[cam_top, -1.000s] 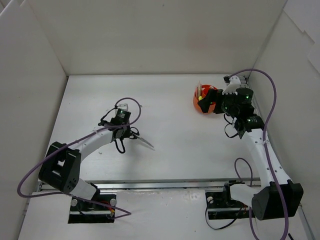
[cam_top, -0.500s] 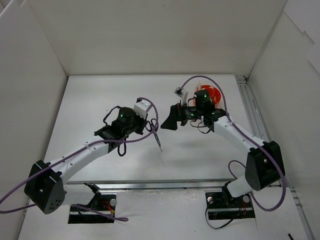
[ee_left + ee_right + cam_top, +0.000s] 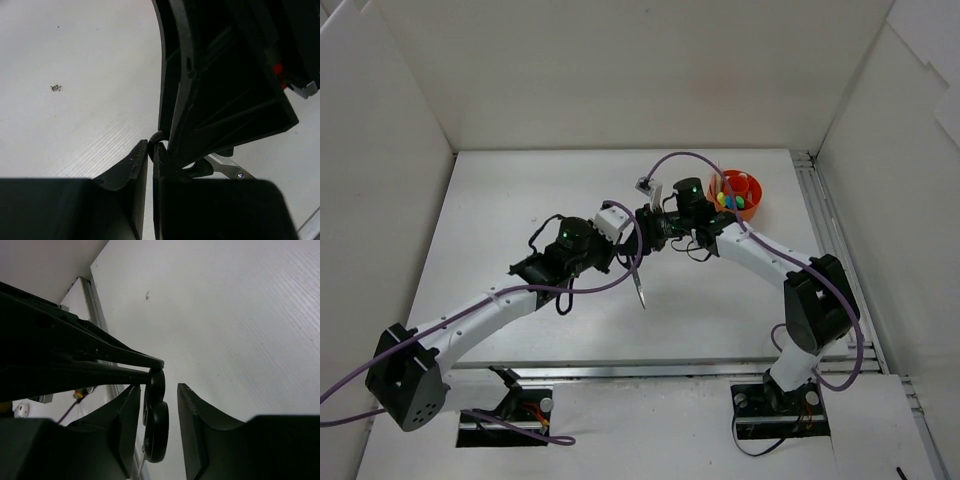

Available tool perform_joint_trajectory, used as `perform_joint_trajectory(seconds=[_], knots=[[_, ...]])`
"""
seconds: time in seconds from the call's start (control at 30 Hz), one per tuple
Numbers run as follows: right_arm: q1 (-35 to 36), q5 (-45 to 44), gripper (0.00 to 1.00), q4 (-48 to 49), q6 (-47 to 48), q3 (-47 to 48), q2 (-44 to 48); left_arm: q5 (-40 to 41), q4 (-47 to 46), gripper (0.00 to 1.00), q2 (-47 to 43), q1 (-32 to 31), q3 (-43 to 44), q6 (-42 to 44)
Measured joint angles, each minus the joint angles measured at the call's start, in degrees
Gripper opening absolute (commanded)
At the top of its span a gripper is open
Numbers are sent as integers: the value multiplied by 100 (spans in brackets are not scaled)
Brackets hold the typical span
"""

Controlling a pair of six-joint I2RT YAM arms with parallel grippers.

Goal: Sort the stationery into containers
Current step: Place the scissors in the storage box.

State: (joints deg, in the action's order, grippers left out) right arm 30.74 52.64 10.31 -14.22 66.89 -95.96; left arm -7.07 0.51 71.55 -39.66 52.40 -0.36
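Note:
My left gripper (image 3: 627, 240) is shut on one handle ring of the black-handled scissors (image 3: 639, 288), which hang above the table with their blades pointing at the near edge. In the left wrist view the left gripper's (image 3: 150, 145) jaws pinch that thin ring, and the scissors' pivot (image 3: 227, 171) shows to the right. My right gripper (image 3: 646, 222) has come in from the right. In the right wrist view the right gripper (image 3: 159, 388) has the scissors' handles (image 3: 158, 426) between its fingers, with a gap left at the right finger (image 3: 192, 412). The orange cup (image 3: 752, 207) stands at the back right holding highlighters (image 3: 725, 199).
White walls close the table in on the left, back and right. A metal rail (image 3: 822, 215) runs along the right edge. Both arms' purple cables (image 3: 620, 275) loop over the middle of the table. A small dark speck (image 3: 55, 88) lies on the table surface.
My right arm swung left from the orange cup to the scissors' handles and narrowed its jaws around them. My left arm lifted the scissors off the table and carried them right.

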Motion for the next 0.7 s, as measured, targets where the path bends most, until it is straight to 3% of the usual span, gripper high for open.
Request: perform_joint_trajectory(seconds=[0.03, 0.1, 0.13, 0.23, 0.27, 0.3, 0.37, 0.47, 0.5, 0.7], knots=[[31, 0, 22, 4, -24, 24, -28, 0, 0, 0, 0, -4, 0, 31], [92, 0, 16, -31, -39, 55, -66, 22, 0, 0, 0, -4, 2, 87], [118, -22, 0, -66, -28, 83, -81, 35, 7, 0, 0, -7, 2, 125], [125, -83, 0, -212, 42, 184, -101, 61, -4, 5, -9, -9, 17, 170], [125, -96, 0, -251, 61, 214, -101, 68, -7, 14, -9, -11, 33, 173], [125, -122, 0, -284, 96, 251, -101, 85, 0, 41, -11, -11, 48, 192], [120, -166, 0, -437, 162, 280, -72, 260, 24, 56, -24, 24, 61, 271], [83, -273, 0, -667, 278, 278, 31, 509, 31, 94, -94, 98, 61, 313], [42, -402, 0, -743, 317, 278, 87, 590, 31, 100, -164, 101, 61, 262], [-802, -1626, 0, -706, 588, 352, 442, 704, 55, 99, -997, 7, -31, -190]])
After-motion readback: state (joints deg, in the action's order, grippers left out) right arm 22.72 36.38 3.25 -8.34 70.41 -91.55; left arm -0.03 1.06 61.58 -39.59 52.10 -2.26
